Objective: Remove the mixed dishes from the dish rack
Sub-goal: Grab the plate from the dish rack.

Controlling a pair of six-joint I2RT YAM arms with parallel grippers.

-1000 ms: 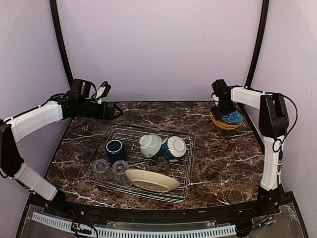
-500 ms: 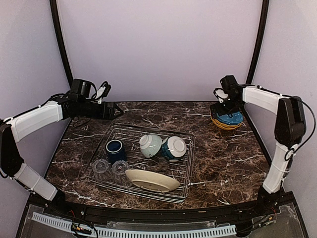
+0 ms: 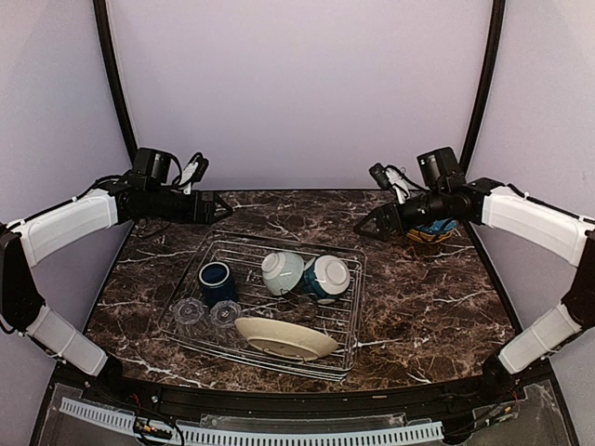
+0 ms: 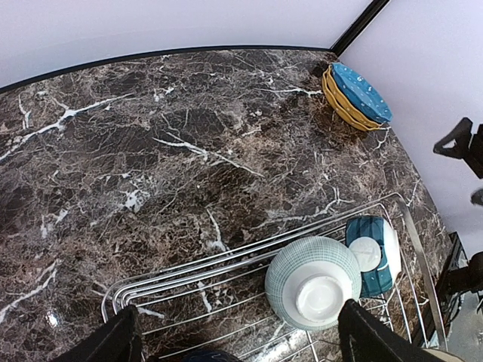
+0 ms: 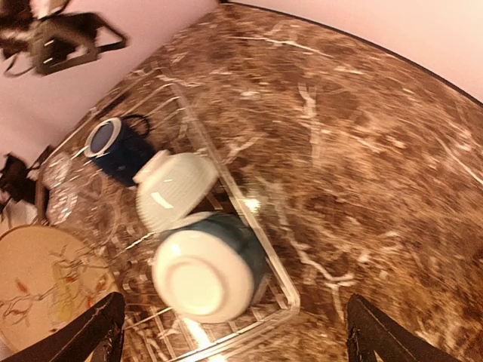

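Counter [image 3: 418,297]: dark veined marble that carries everything. Dish rack [image 3: 244,253]: a low silver wire tray with raised edges, centre-left on the counter, holding six dishes. Cream plate [image 3: 284,339]: lies tilted along the rack's near edge, well away from both hands, and is judged a later pick. Stack of blue and yellow plates [image 4: 355,94]: out of the rack, in the far right corner of the counter, and judged to mark the set-down area. Right hand [image 3: 370,223]: fingers spread wide and holding nothing, above bare counter between that stack and the rack, pointing toward the rack. Left hand [image 3: 218,206]: likewise wide open and empty, above the rack's far left corner. Teal bowl [image 3: 325,277]: in the rack's far right part, foot ring showing, and the likely next pick since it is nearest the right hand. Pale bowl [image 3: 282,271]: base up, touching the teal bowl on its left. The right wrist view is blurred, so whether one bowl leans on the other is uncertain. The step would go best with the hand coming down from the rack's right side, one finger inside the teal bowl's wall and one outside, then lifting straight up over the wire edge so the pale bowl does not roll. Dark blue mug [image 3: 216,279]: left part of the rack. Clear glasses [image 3: 189,311]: two, side by side just in front of the mug, fragile and best kept clear of.
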